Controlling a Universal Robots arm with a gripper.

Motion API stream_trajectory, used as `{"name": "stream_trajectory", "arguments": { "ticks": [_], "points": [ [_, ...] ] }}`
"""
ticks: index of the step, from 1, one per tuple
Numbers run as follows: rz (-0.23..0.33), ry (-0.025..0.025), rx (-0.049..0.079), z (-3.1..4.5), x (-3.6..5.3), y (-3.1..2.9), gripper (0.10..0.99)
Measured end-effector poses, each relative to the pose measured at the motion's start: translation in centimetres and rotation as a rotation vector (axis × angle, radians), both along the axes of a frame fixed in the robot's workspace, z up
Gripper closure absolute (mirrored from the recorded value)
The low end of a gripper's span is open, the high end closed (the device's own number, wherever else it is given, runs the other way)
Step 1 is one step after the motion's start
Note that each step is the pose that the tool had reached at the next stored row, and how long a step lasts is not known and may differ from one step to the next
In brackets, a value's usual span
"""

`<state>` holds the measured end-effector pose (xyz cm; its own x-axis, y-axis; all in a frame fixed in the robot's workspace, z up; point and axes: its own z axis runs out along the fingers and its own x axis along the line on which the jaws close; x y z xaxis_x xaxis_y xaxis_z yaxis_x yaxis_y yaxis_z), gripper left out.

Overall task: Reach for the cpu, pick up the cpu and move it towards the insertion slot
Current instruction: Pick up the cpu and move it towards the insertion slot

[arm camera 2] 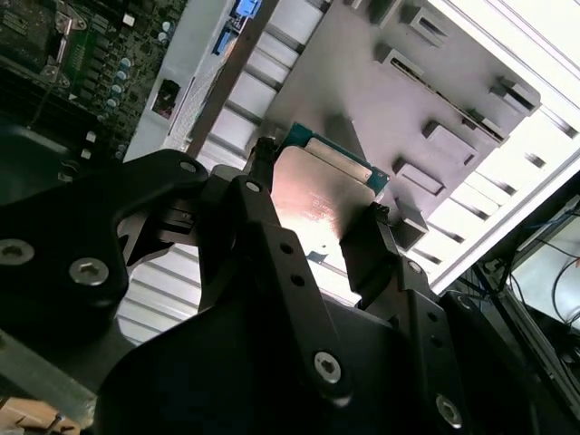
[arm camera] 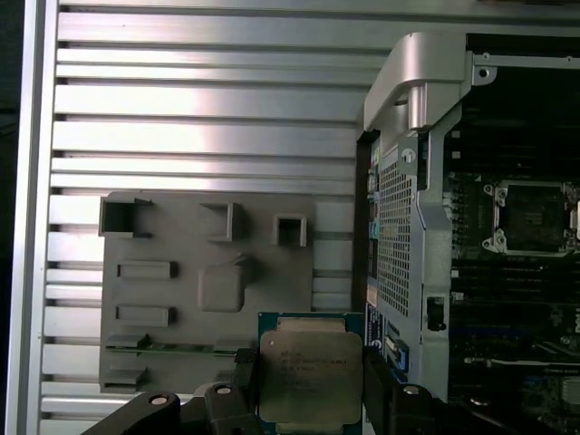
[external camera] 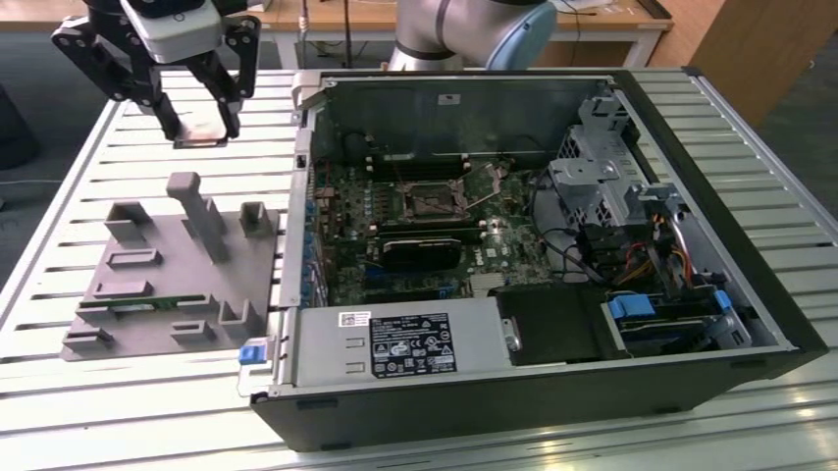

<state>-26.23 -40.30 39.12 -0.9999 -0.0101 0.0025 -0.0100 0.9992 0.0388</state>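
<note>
Silvery cpu [arm camera: 308, 376] pinched between black claw [arm camera: 308, 381] fingers, lifted above grey fixture tray [external camera: 171, 285], insertion slot [external camera: 430, 199] well apart.

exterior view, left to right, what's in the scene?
Grey holder tray → gripper holding the cpu, above the tray's far end → insertion slot on the board → drive cage in the computer case.

silvery square cpu [arm camera: 306, 373] aloft, flat; dark metal-framed insertion slot [external camera: 431, 199] on green board
</note>
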Motion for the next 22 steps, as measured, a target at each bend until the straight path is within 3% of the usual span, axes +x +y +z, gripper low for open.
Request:
{"name": "stream_trajectory", "arguments": {
  "ticks": [22],
  "points": [
    [0.0,0.0,0.0,0.0,3.05,0.0,0.541]
  ]
}}
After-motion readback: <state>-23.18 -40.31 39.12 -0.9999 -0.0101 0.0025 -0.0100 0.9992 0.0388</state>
